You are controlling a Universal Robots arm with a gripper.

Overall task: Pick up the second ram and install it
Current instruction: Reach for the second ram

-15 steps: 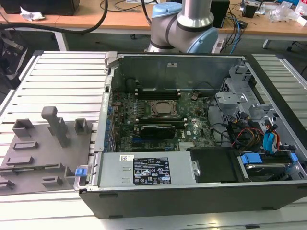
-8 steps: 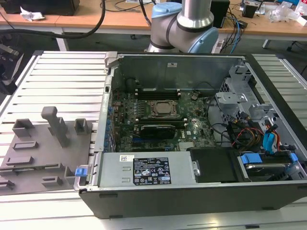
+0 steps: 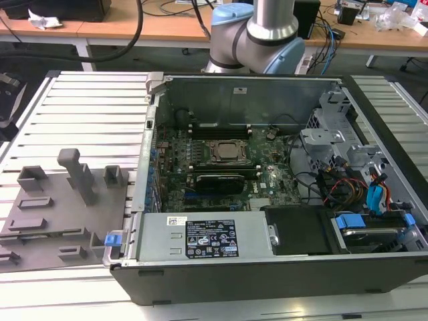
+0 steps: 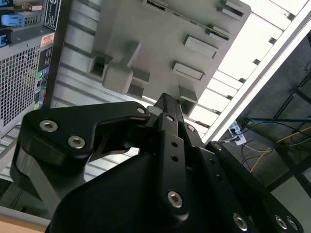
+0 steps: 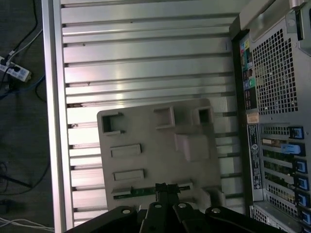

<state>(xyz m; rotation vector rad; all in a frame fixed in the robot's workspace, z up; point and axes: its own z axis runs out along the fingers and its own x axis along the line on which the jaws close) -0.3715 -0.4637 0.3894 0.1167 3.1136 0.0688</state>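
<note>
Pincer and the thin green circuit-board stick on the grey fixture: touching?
Cannot tell. In the first wrist view the black pincer overlaps the green ram stick, hiding any contact or gap.

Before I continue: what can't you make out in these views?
First wrist view: the claw covers part of the second ram in the grey fixture; contact unclear.
Second wrist view: the claw's body hides part of the table.
Exterior view: the arm is cut by the top edge.
</note>
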